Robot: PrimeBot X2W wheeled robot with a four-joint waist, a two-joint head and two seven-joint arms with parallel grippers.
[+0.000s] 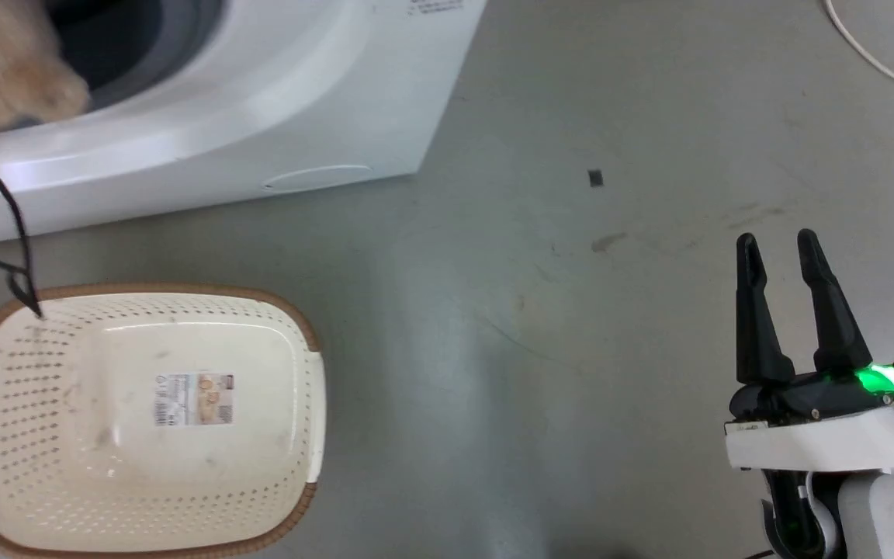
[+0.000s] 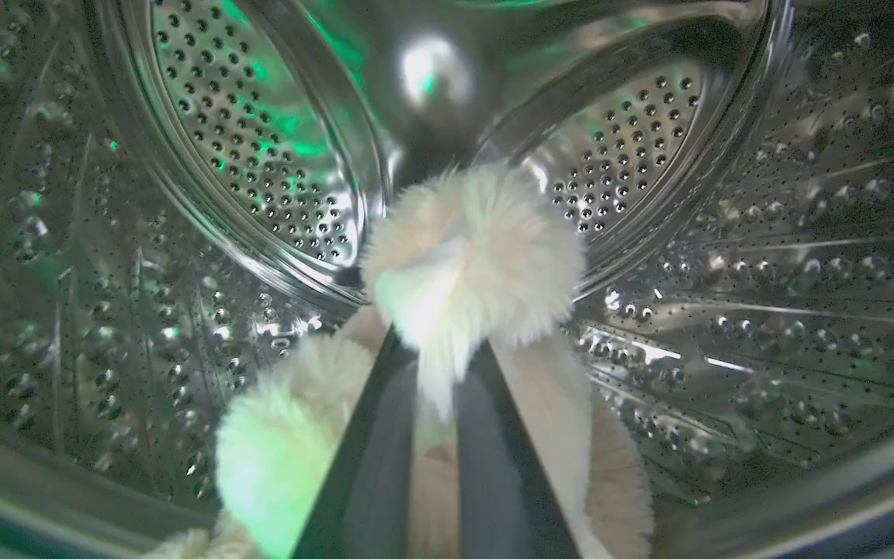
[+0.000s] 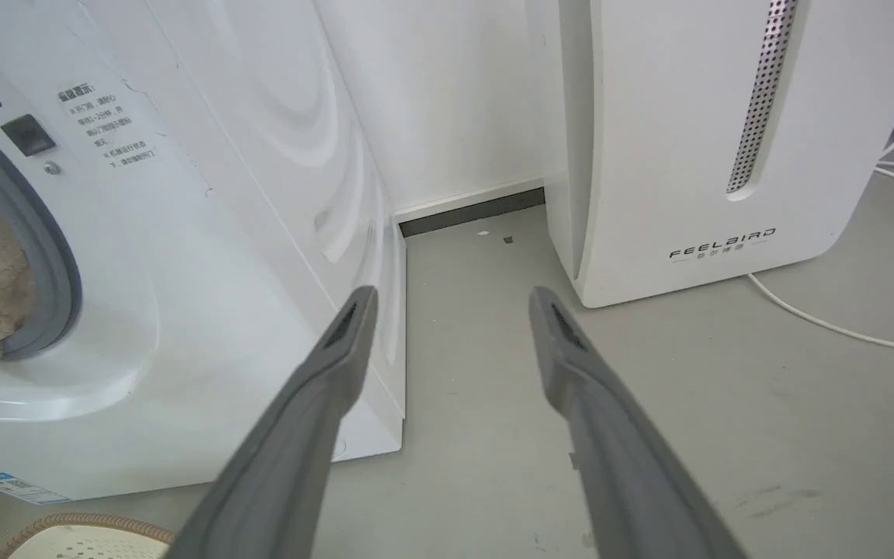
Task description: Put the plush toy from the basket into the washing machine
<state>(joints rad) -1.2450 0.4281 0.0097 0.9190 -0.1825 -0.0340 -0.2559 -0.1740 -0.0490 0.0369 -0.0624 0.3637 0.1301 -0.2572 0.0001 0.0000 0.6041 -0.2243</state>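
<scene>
Cream fur of the toy (image 2: 470, 256) is pinched between the closed fingers of the left tool (image 2: 438, 351), which reaches into the steel drum (image 2: 261, 155) of the washer (image 1: 276, 101). Part of the toy shows at the grey porthole seal (image 3: 59, 272) in the head and right wrist views. Right tool (image 1: 777, 241) hangs open over the floor (image 1: 571, 349), holding nothing. Basket (image 1: 299, 435) stands empty before the washer. Likely risks: released this near the opening, the toy may slump out over the seal; long fur may cling to the fingers on withdrawal; a black cable (image 1: 16, 225) reaching the basket rim may snag there. Legible: "FEELBIRD" on the white appliance (image 3: 726, 140). Washer labels and the basket sticker (image 1: 195, 398) are too small to read.
</scene>
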